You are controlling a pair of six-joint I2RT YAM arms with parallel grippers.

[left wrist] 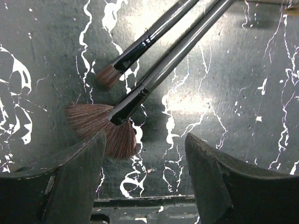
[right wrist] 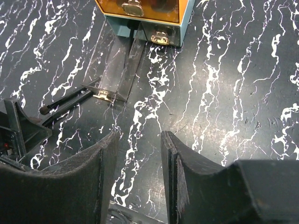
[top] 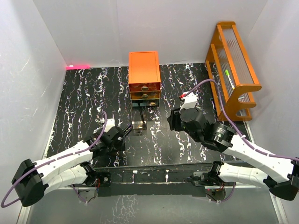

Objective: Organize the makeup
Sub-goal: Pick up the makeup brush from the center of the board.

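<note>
Two long black brushes lie side by side on the black marbled table. In the left wrist view one has a small round brown head (left wrist: 108,76) and the other a brown fan head (left wrist: 100,128). My left gripper (left wrist: 145,172) is open and empty just above the table. Its left finger (left wrist: 74,177) is right beside the fan head, and the handles run away up and to the right. My right gripper (right wrist: 138,172) is open and empty over bare table. The brush handles (right wrist: 65,100) show at its left. Another dark brush is in the clear drawer.
The orange drawer chest (top: 145,74) stands at the middle back. Its clear bottom drawer (top: 139,119) is pulled out towards the arms, between the two grippers. The orange rack (top: 233,70) leans at the back right by the wall. White walls close in the table.
</note>
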